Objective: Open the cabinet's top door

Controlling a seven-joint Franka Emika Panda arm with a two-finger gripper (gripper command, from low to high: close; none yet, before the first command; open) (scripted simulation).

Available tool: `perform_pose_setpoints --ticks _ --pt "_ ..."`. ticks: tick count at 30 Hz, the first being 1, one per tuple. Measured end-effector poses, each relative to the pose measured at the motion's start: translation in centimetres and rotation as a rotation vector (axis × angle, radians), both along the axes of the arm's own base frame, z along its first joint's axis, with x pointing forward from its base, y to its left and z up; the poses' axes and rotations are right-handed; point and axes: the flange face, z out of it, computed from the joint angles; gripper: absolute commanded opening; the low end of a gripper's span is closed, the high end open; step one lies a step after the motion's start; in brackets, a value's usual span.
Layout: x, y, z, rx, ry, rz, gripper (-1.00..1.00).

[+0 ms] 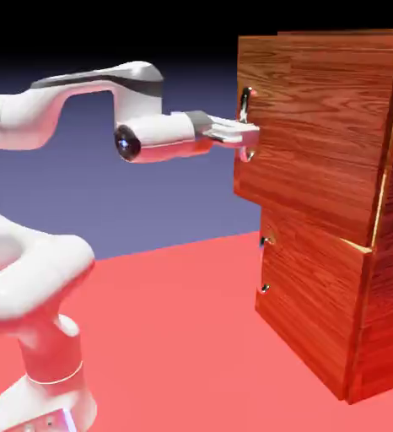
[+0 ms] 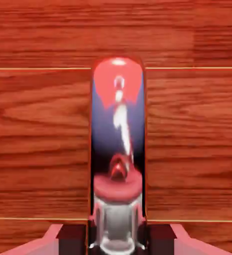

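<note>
My two fingers (image 2: pixel 117 239) were clamped on the curved silver bar handle (image 2: pixel 119 119), one on each side of it, near one end of the bar. The handle stood upright on the cabinet's top door (image 1: pixel 318 126), the large reddish wood-grain panel above the shorter lower door (image 1: pixel 314 283) with its two small metal knobs, and near the edge on the exterior view's left. I judged the bar stiff and hard to harm, but so smooth and glossy that my pads could slide along it. The door looked broad and perhaps weighty, likely to swing rather than come straight out, so the bar was the place to hold, square and firm, with a slow pull that curved with the panel. A straight yank might have twisted me off.
</note>
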Motion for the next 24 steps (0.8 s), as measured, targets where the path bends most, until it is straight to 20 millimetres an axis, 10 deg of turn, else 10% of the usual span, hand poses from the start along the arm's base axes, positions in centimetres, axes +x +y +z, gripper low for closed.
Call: perform_pose_setpoints --ticks 24 --pt "-9.9 -15.9 0.0 0.0 0.0 0.551 -1.0"
